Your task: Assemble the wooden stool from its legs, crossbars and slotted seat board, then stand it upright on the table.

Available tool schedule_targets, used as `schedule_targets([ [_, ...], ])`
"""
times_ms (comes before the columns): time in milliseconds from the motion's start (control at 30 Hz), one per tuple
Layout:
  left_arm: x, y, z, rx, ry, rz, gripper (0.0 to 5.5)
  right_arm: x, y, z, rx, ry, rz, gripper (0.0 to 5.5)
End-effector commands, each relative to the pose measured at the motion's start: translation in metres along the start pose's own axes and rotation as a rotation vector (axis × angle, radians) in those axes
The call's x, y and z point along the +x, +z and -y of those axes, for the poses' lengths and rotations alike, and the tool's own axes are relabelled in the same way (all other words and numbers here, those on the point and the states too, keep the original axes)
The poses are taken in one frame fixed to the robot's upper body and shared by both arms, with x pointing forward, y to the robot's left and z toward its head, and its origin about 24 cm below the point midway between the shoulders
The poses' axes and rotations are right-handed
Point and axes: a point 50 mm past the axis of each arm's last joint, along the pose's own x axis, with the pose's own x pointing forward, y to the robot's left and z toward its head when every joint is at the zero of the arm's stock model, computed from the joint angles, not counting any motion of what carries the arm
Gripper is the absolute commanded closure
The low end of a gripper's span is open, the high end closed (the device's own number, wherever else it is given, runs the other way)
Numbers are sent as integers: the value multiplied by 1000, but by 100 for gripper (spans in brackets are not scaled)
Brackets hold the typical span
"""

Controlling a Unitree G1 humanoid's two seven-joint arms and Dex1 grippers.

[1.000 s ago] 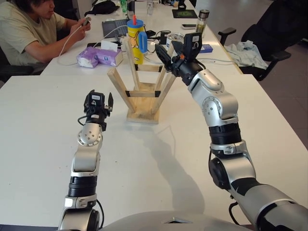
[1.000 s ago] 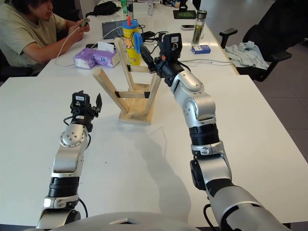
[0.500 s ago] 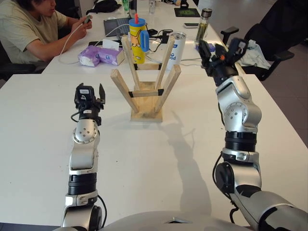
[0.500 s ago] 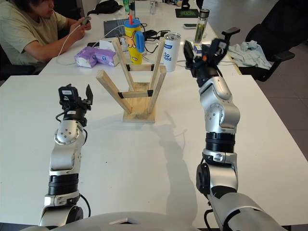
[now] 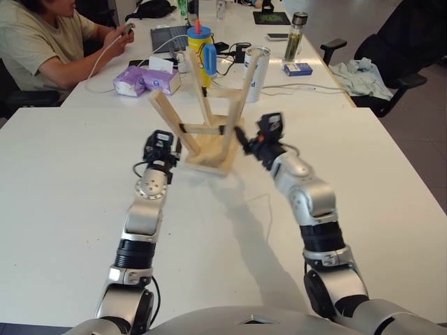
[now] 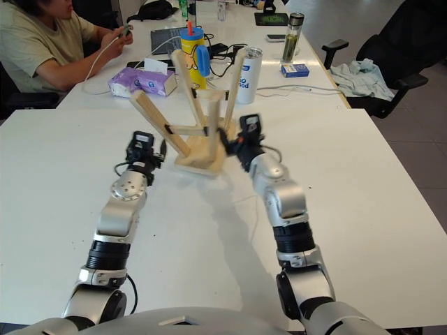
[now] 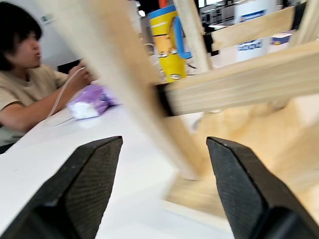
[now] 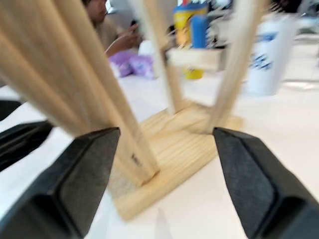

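The wooden stool (image 5: 202, 129) stands upside down on the white table (image 5: 63, 181), its seat board (image 5: 211, 159) down, its legs and crossbars pointing up and leaning a little to the left. My left gripper (image 5: 172, 145) is at the stool's left side. It is open, with the left leg (image 7: 144, 104) just beyond its fingers (image 7: 94, 184). My right gripper (image 5: 244, 138) is beside the stool's near right leg, also open. A leg (image 8: 104, 109) and the seat board's corner (image 8: 164, 164) lie beyond its fingers (image 8: 84, 174).
Behind the stool stand a yellow bottle (image 5: 202, 52), a white can (image 5: 257, 66) and purple tissue packs (image 5: 143, 80). A dark bottle (image 5: 297, 35) and a small blue box (image 5: 298, 68) sit further back right, among cables.
Both arms closed in on the stool: the left gripper moved right to the left leg, the right gripper dropped from high on the right to the near right leg. The stool leans slightly more left.
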Motion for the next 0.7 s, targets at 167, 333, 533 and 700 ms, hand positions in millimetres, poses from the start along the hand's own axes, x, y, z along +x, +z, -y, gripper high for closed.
schedule_targets([
  [167, -20, -36, -63, 74, 125, -127, 231, -8, 0, 75, -156, -141, -98, 202],
  [333, -8, -26, -67, 101, 93, -67, 231, 2, 24, 49, -135, 23, 65, 202],
  [533, -3, -24, -65, 187, -194, 25, 231, -3, 7, 66, -59, -8, 35, 202],
  [700, 12, -28, -76, 201, -364, 45, 231, -1, -4, 67, -62, -2, 5, 202],
])
